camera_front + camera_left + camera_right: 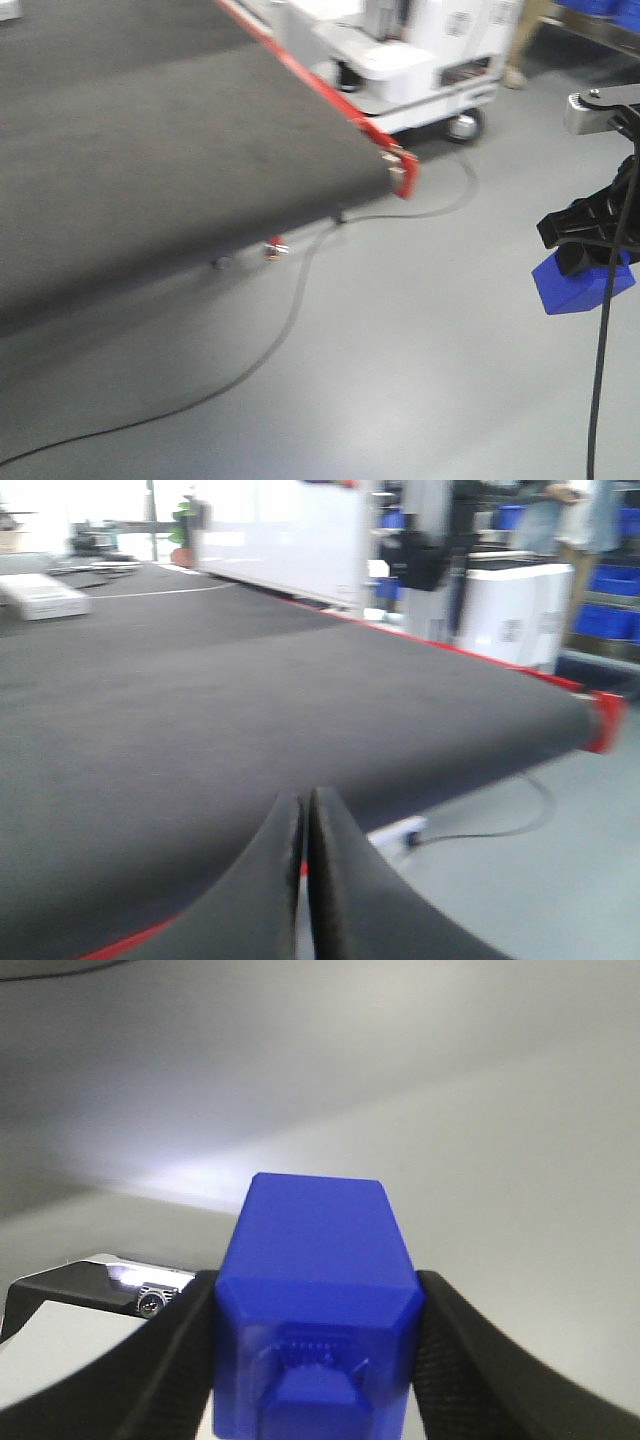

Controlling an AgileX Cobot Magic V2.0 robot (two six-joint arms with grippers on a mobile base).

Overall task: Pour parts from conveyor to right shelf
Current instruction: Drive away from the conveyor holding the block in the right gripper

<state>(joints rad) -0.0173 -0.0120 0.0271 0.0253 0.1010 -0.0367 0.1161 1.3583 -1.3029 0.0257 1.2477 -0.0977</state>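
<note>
Right claw (312,1360): pinching a small bright blue plastic block (315,1300), one black finger (170,1360) pressed on each side face.
Left claw (305,880): pressed together with nothing between the tips, hanging over the near edge of the dark grey conveyor belt (250,710).
Where the block is: in the front view the blue block (582,285) hangs under the right claw (590,245) in the air above the pale grey floor (420,340), well apart from the belt's red-capped end (405,170) and off to its right.
Step in hand, as I judge it: carrying the block away from the conveyor toward the right shelf; the release is not yet done.
The right shelf: not clearly in view; only blue crates (610,580) show blurred in the background of the left wrist view, and I cannot tell whether they sit on that rack.
Doing it well: keep the pinch firm and the wrist level while the base or arm swings right, since the frames are motion-blurred and a smooth plastic face could slip. Tip the block out only once it is over a crate.
Orientation: in the right wrist view the block's long axis runs away from the camera, out beyond the fingertips. The small square knob (315,1395) faces back toward the wrist.
Risk: the black cable (290,310) lying across the floor may snag the base.
</note>
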